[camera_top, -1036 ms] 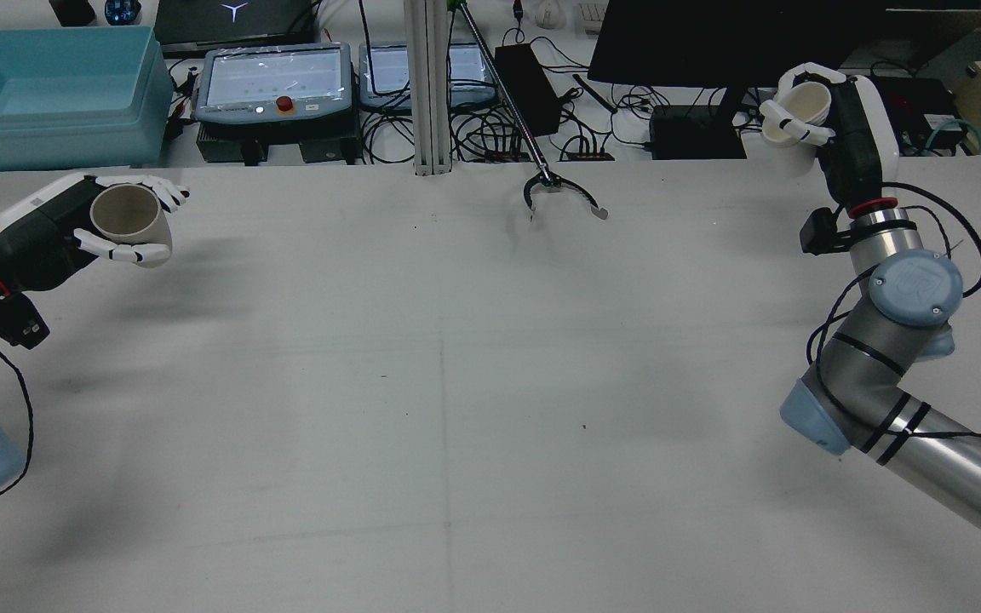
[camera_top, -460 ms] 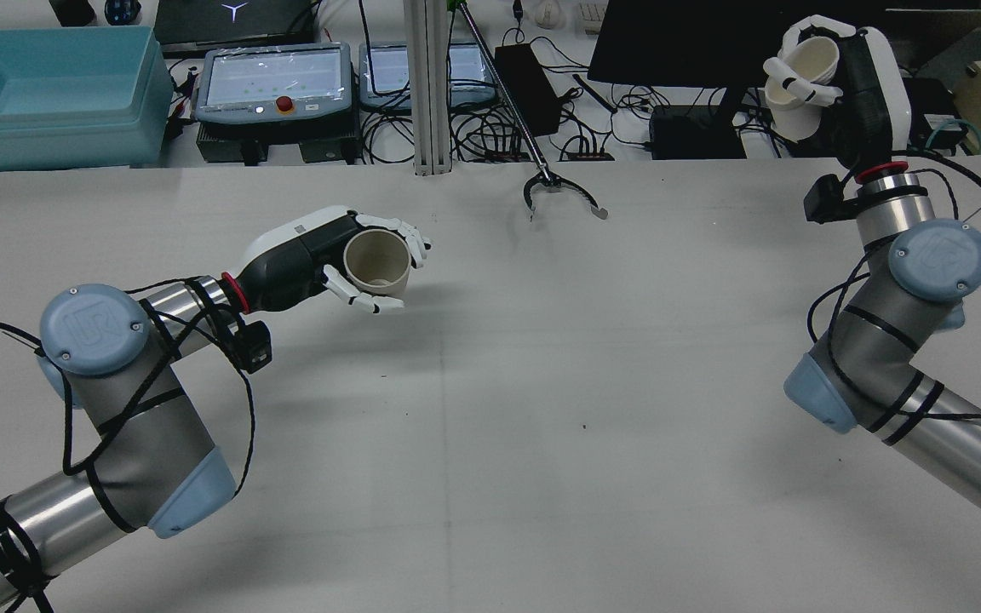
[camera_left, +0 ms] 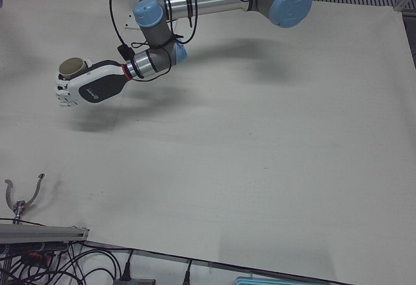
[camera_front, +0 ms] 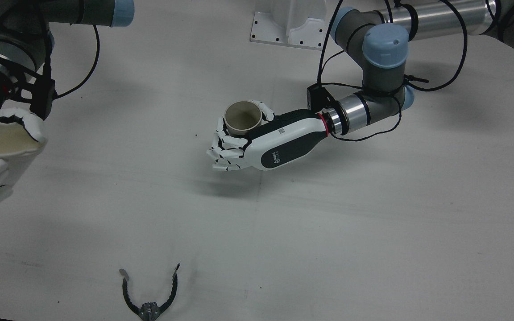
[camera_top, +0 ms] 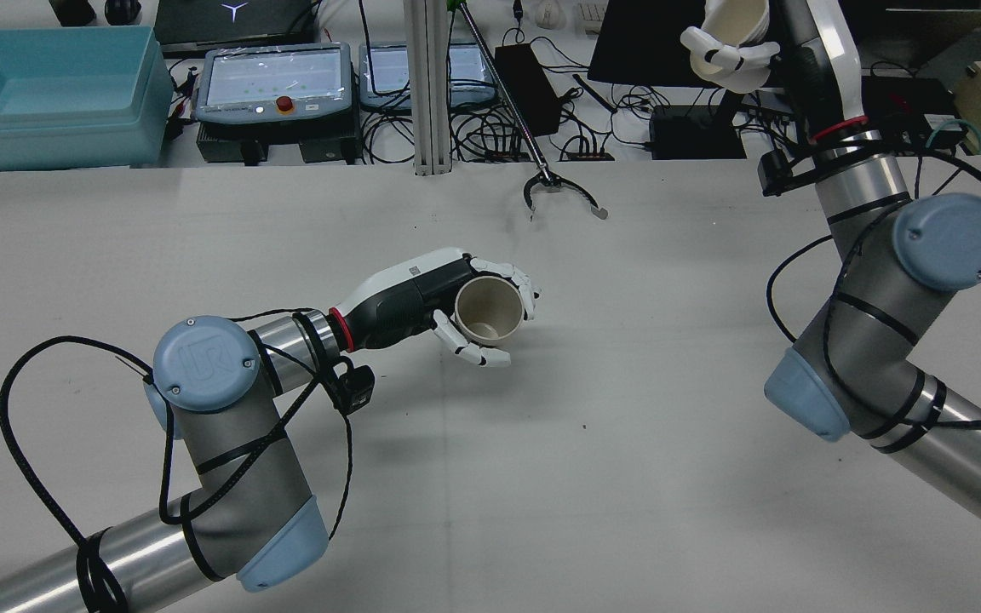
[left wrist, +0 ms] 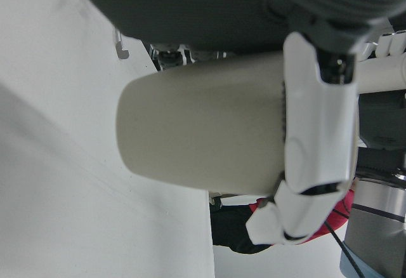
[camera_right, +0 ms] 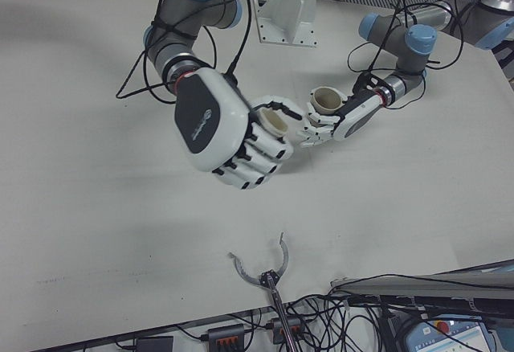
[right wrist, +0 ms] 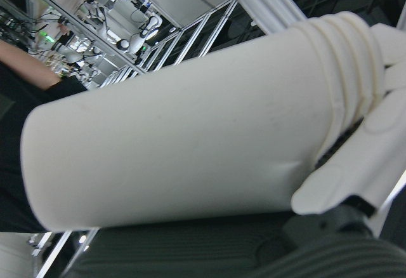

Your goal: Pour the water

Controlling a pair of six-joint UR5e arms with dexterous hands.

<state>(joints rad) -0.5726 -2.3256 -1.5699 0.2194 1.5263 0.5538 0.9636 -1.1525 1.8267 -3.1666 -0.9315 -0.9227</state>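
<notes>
Pickup done: left hand [camera_top: 456, 311] clasps beige paper cup [camera_top: 486, 309] upright above mid counter [camera_top: 542, 477]; right hand [camera_top: 733, 42] grips white ribbed cup [camera_top: 733, 21] high, well apart. Pour not yet begun.

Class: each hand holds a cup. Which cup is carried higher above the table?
The cup in the right hand: raised well above the table's far edge. The left hand's cup hangs low over the table's middle.

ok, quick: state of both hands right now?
Left hand: shut on a beige cup, held above the table.
Right hand: shut on a white cup, raised high.
</notes>
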